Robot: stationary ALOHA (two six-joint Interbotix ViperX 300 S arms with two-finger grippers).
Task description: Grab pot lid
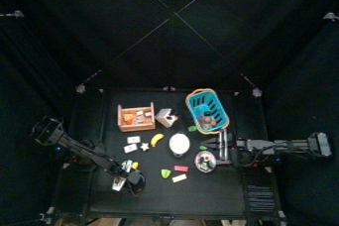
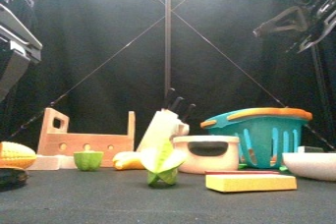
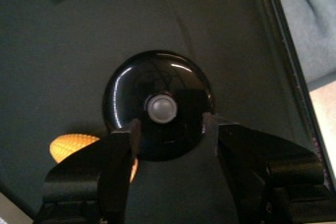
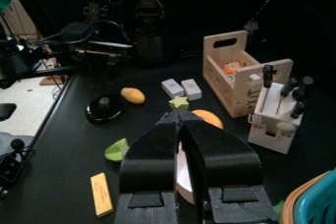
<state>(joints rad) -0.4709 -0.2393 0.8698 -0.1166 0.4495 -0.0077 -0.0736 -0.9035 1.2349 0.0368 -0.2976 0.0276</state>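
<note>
— Where's the pot lid?
— Pot lid at centre of the left wrist view, black and round with a pale knob; in the top view low and left of middle, near the table's front edge.
— And the left gripper?
— Directly over the lid; jaws spread wide to either side of its near rim, not pinching it; yellow corn cob just beside.
— Right gripper?
— Jaws pressed together, empty; to the right of the cream pot, beside the teal basket.
</note>
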